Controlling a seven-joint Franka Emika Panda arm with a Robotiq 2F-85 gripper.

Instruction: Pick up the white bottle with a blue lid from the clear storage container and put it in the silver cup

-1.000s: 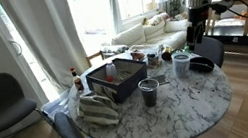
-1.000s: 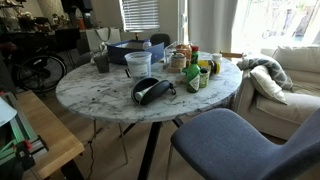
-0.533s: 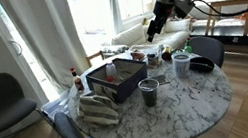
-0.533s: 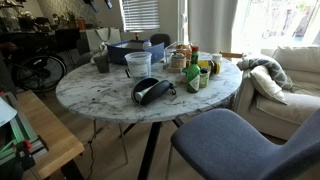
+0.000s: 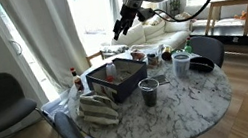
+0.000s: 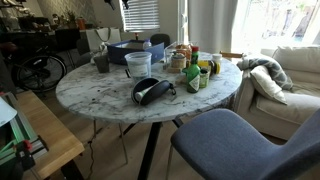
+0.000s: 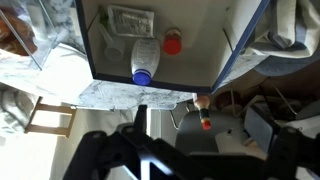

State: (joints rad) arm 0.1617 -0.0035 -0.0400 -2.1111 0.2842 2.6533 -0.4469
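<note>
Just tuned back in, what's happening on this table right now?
The robot's gripper hangs high above the round marble table, holding nothing; its fingers are open. Its wrist camera looks down into the dark blue rectangular storage container, where the small white bottle with a blue lid stands upright, untouched. The pale silver cylindrical cup stands elsewhere on the table.

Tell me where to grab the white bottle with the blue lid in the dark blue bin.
Take the white bottle around its mid-body, coming straight down and closing across its width. It stands upright in the dark blue storage container, blue lid near one wall.
</note>
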